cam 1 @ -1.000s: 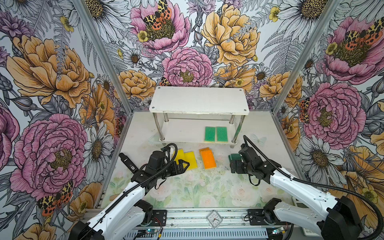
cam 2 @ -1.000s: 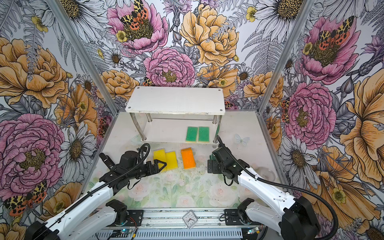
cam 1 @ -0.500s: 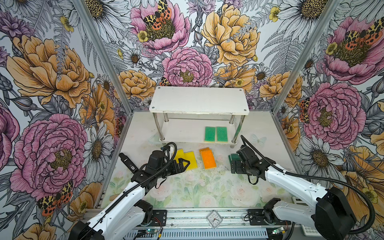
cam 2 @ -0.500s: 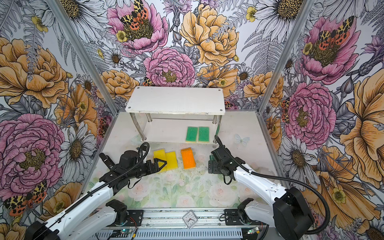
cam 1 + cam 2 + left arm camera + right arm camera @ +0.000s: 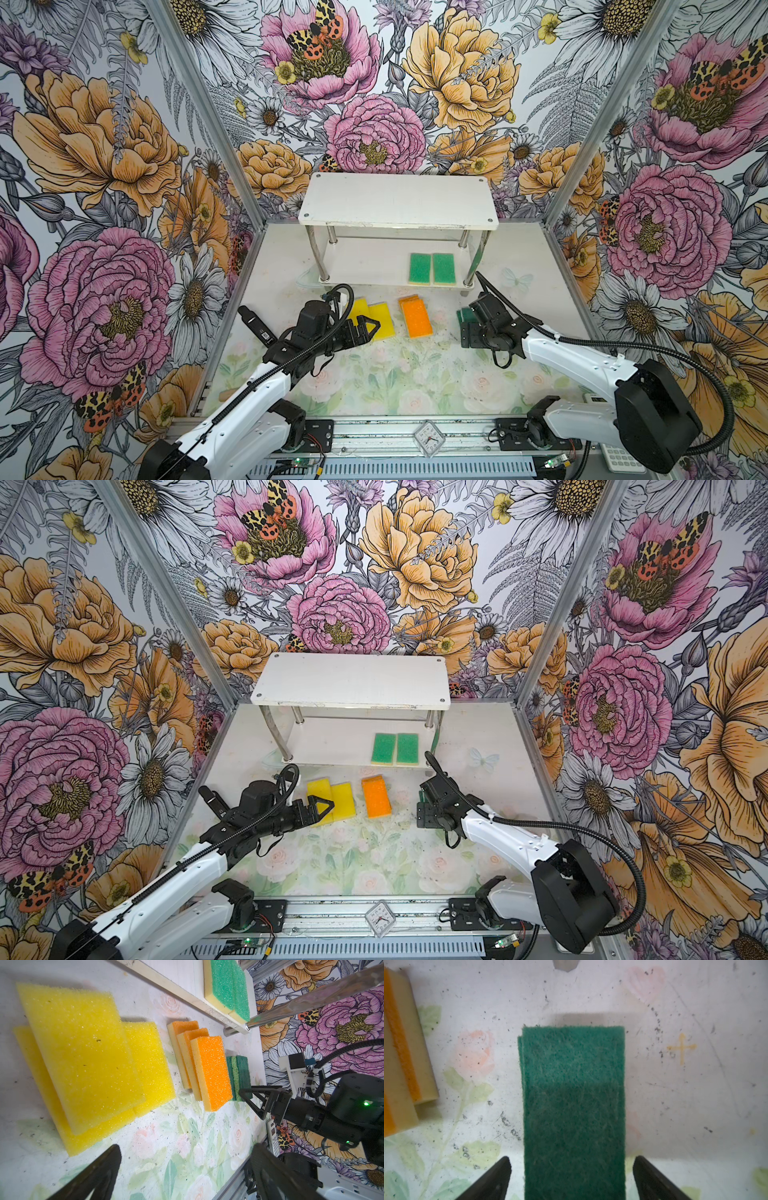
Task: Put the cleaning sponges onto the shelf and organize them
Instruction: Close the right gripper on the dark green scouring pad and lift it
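Left wrist view showed two green foam sponges [image 5: 228, 985] on my white shelf [image 5: 187, 974]; yellow sponges [image 5: 83, 1053], orange sponges [image 5: 214, 1072], dark green pads [image 5: 243, 1076] waited; left fingers [image 5: 99, 1174], right fingers [image 5: 492, 1180] open.

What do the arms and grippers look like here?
The left arm and right arm have white shells and black joints. The left gripper and right gripper have black triangular fingers. A black ribbed cable follows each arm. A green light glows on the right wrist.
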### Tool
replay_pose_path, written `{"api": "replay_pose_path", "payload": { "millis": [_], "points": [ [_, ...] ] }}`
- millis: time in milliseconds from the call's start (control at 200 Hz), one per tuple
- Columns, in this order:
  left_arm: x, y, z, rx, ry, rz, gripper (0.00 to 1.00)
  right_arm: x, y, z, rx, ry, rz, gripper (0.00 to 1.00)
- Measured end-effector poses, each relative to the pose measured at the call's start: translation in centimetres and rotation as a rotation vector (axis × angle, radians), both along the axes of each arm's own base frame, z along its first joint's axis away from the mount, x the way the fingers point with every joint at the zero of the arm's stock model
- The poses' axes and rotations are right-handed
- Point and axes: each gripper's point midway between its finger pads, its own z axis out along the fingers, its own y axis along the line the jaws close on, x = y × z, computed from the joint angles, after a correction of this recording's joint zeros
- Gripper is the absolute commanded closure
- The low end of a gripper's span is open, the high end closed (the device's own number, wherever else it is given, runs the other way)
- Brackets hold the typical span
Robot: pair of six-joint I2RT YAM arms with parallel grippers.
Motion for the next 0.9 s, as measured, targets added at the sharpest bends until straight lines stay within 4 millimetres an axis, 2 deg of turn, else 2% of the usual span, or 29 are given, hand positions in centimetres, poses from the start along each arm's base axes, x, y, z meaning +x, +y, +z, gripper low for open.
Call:
{"api": "replay_pose_path", "payload": {
  "millis": [796, 901],
  "points": [
    [0.2, -0.1, -0.4, -0.006, -0.007, -0.002, 0.01, 0.9, -0.3, -1.1, -0.025, -0.026, -0.019, 0.24],
    [0.2, -0.1, -0.6, -0.003, -0.001, -0.002, 0.01, 1.0, -0.4, -1.0, -0.030, -0.032, -0.023, 0.29]
  ]
}}
